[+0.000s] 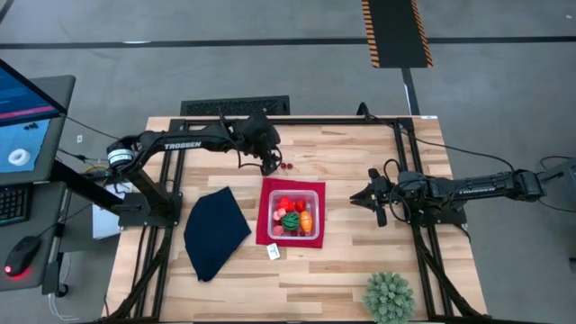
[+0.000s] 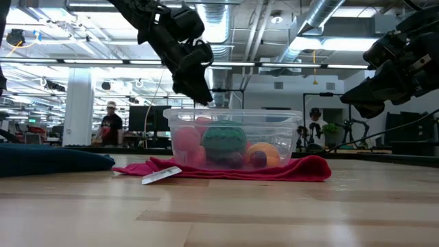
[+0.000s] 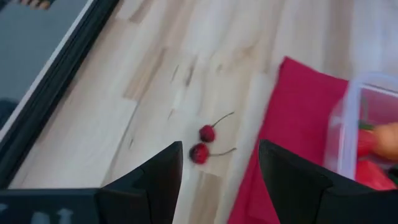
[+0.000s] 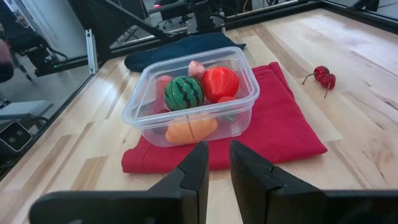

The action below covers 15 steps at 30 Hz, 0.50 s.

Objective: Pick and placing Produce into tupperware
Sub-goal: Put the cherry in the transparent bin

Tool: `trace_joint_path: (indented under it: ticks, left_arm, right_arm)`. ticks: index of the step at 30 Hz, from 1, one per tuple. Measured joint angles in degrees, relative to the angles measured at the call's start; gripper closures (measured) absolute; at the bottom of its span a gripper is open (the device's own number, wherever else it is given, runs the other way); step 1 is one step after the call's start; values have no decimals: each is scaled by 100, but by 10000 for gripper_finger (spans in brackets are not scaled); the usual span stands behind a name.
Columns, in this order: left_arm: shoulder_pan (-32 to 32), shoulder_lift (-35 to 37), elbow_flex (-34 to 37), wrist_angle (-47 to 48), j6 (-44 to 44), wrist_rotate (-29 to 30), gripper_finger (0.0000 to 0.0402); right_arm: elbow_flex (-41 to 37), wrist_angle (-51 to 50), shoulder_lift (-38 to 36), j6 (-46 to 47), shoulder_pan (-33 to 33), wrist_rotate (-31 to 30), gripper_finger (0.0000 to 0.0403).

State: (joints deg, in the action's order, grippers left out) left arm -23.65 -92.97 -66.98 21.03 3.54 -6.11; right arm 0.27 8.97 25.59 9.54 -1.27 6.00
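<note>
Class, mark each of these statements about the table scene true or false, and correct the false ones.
1. The clear square plastic container sits on the flat red cloth mat. True.
2. The pair of small dark red cherries lies inside the container. False: it lies on the wooden table, beside the mat.
3. The left hand is open above the cherries. True.
4. The green striped ball is outside the container. False: it is in it, next to a red fruit.
5. The right hand holds an orange vegetable. False: it holds nothing.
</note>
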Motion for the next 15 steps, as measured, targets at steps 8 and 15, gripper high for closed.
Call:
trace_joint_path:
  ticks: [8, 15]
  left_arm:
    - [77, 168, -3, 92, 287, -335, 203]
    - [73, 149, -2, 579, 213, -372, 203]
  right_arm:
    - [0, 0, 2, 0, 0, 0, 315]
    - [0, 0, -1, -1, 1, 0, 315]
